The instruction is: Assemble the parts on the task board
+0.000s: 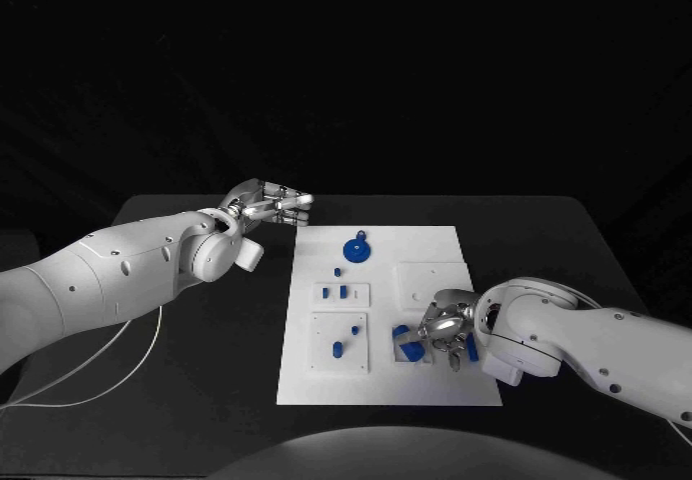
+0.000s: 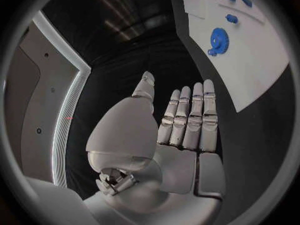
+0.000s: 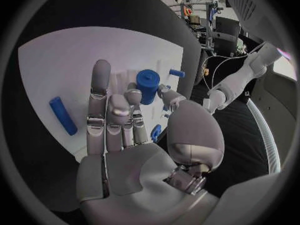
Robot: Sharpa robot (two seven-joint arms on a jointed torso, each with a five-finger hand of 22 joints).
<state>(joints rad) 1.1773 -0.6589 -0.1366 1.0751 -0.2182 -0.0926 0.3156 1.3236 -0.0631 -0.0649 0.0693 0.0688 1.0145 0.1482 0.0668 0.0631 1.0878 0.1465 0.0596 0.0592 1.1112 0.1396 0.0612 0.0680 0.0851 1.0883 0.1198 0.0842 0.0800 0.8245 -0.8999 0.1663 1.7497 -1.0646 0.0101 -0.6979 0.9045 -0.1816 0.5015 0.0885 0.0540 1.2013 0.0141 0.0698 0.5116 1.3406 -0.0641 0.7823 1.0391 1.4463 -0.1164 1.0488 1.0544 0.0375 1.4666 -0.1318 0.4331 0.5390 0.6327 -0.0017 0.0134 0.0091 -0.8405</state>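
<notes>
White task board (image 1: 433, 385) mid-table — left hand (image 1: 271, 207) beside its far corner, right hand (image 1: 444, 330) over blue parts (image 1: 410, 349).

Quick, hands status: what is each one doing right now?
Left hand: open, fingers straight, holding nothing, off the task board.
Right hand: over the board by a blue cylinder; grip cannot be told.

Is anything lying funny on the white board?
Yes, maybe. A blue rod lies flat and slanted on the task board, loose beside the right robot hand. It looks not yet fitted. Nothing looks broken or spilled.
</notes>
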